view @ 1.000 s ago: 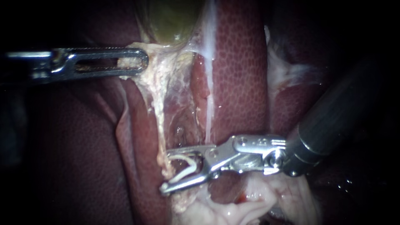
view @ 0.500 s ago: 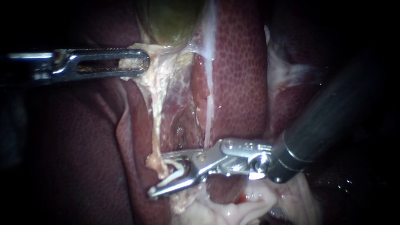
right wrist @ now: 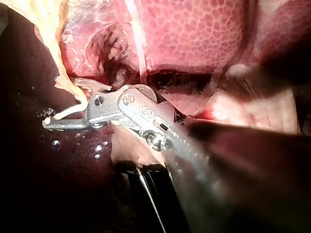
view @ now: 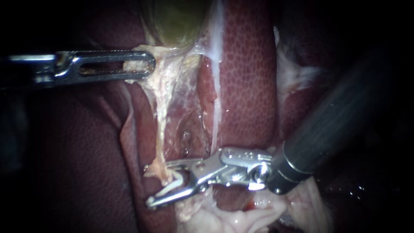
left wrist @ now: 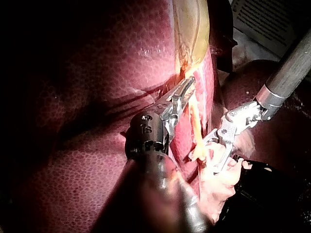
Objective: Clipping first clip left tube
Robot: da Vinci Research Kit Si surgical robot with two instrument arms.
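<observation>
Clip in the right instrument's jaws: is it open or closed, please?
Open: the clip shows white legs spread in a V, held between the right instrument's wide-apart jaws.

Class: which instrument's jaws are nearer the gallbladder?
Left. The left instrument grips tissue just below the gallbladder; the right instrument, holding a clip, is far below.

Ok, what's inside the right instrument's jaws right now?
A white clip sits between the right instrument's parted jaws, touching both. The left tube's lower end reaches into its mouth. Whether the clip fully surrounds it is hidden by the tube's lumpy end.
</observation>
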